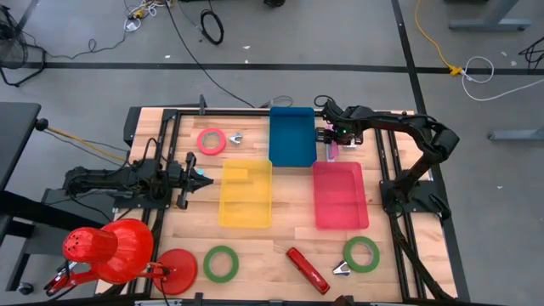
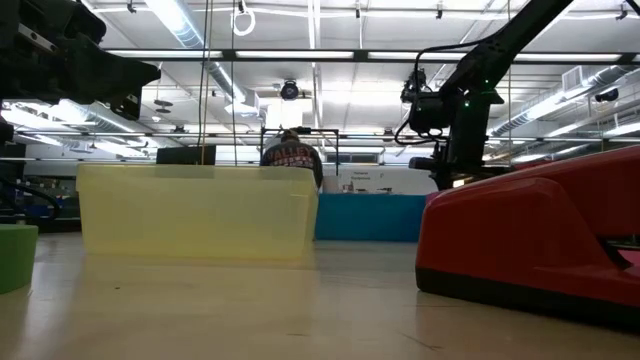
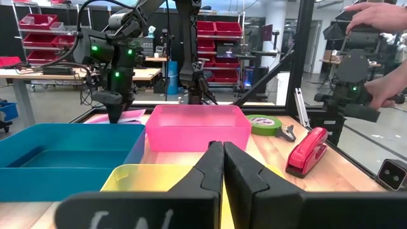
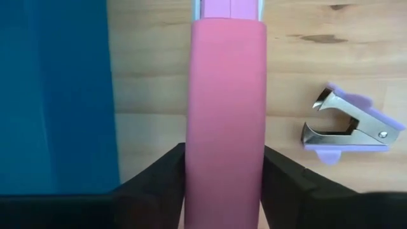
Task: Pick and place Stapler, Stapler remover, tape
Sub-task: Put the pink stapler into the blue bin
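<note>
The right gripper [image 4: 224, 172] straddles a pink stapler [image 4: 224, 95] (trays look empty), so nearly all sorting remains; the left gripper [image 3: 222, 166] sits closed.

Pink stapler [image 4: 224, 95]: both ends cut off by right wrist frame, lower sides hidden behind dark fingers [image 4: 289, 184]. Same stapler barely visible in high view, masked by right gripper [image 1: 331, 138]. Red stapler [image 2: 535, 235] in low view blurred, cut at right edge. Yellow tray [image 3: 137, 178] partly hidden by left gripper [image 3: 222, 166] in left wrist view. Green tape [image 2: 15, 255] cut at low view's left edge.
</note>
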